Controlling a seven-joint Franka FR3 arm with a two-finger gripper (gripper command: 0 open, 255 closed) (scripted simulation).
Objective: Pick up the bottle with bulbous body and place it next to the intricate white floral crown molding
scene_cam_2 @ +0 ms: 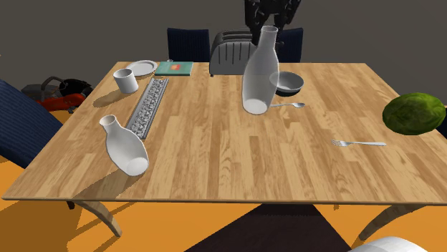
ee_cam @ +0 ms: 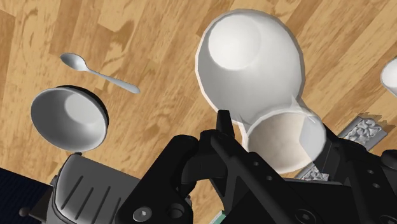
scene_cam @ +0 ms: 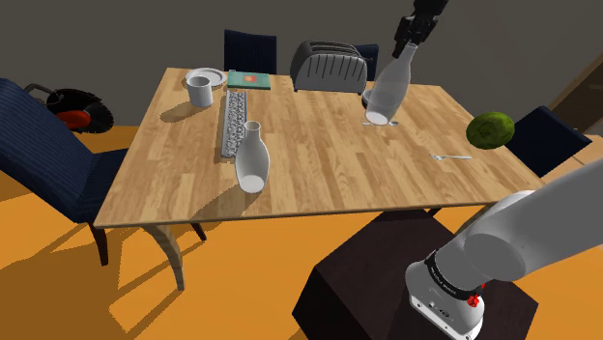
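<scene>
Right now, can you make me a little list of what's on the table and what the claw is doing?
claw: shut on the neck of the tall bottle
tall bottle: tilted, its base well above the table
second bottle: free, beside the patterned strip
by the toaster: bowl and spoon
far corner: mug, plate, book
other end: fork and a round green thing
</scene>
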